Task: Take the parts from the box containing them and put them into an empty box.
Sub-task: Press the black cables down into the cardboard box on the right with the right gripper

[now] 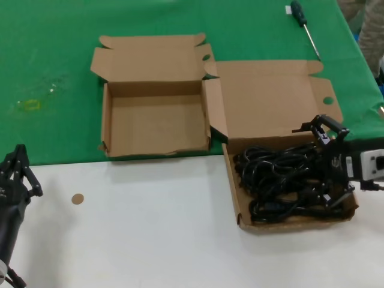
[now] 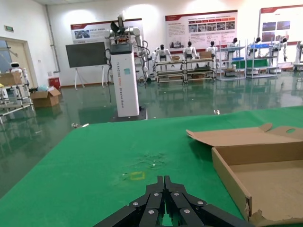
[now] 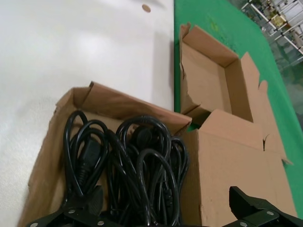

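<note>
Right gripper (image 1: 329, 159), jaws wide, hovered over power cords (image 1: 282, 180) at 3 o'clock edge; empty box (image 1: 155, 123) lay toward 10 o'clock. Left gripper (image 1: 17, 174) parked, apparently closed.

We count 2 brown cardboard boxes: 1 narrower box with taller walls (image 1: 155, 123) and 1 wider, shallower box (image 1: 288, 180). In the shallower box lies a tangle of black power cords (image 1: 285, 183); we cannot separate the loops well, so perhaps 3 or 4 cords. We see 1 green-handled screwdriver (image 1: 305, 27), 1 small brown disc (image 1: 77, 199), and 2 grippers, the left gripper (image 1: 17, 174) and the right gripper (image 1: 327, 159).
</note>
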{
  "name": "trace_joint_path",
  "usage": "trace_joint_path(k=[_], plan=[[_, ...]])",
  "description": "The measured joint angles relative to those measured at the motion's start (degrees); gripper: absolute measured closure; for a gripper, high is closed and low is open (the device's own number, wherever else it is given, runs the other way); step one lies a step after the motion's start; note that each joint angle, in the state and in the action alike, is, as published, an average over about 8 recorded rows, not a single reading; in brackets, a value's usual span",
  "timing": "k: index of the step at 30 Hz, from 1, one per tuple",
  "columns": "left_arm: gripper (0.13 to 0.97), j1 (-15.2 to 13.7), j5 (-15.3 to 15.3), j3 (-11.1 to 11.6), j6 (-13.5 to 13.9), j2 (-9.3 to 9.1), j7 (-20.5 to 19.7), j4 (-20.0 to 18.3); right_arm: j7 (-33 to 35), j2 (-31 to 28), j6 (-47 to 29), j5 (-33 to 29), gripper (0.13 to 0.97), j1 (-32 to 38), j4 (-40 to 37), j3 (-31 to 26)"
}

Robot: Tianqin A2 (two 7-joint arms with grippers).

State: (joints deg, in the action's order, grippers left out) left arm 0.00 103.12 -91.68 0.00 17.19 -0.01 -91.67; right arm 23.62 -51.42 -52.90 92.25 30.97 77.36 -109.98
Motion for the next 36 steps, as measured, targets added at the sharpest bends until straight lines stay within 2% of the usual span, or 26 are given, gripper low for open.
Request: trace_joint_path(k=[7,16,24,27,35,36], plan=[[0.945,0.00,0.01,0.00,0.00,0.00,0.00,0.00,1.08,2.24,-0.46,-2.47,0.158,2.47,-3.20,-1.48],[0.945,0.00,0.01,0.00,0.00,0.00,-0.01,0.00,0.99,3.91,-0.54,-4.75,0.261,3.83,-4.84,-2.73],[0.945,0.00,0.00,0.00,0.00,0.00,-0.03,0.00,1.20,4.43,-0.62,-6.52,0.434,4.38,-5.21,-3.61],[0.945,0.00,0.00,0.00,0.00,0.00,-0.03,0.00,1.27,4.44,-0.79,-6.98,0.434,4.49,-5.03,-3.83],[0.945,0.00,-0.01,0.00,0.00,0.00,-0.02,0.00,0.47,3.83,-1.36,-7.71,0.658,4.30,-3.81,-3.99],[0.945,0.00,-0.01,0.00,0.00,0.00,-0.02,0.00,0.32,3.68,-1.46,-7.74,0.658,4.22,-3.58,-3.96]])
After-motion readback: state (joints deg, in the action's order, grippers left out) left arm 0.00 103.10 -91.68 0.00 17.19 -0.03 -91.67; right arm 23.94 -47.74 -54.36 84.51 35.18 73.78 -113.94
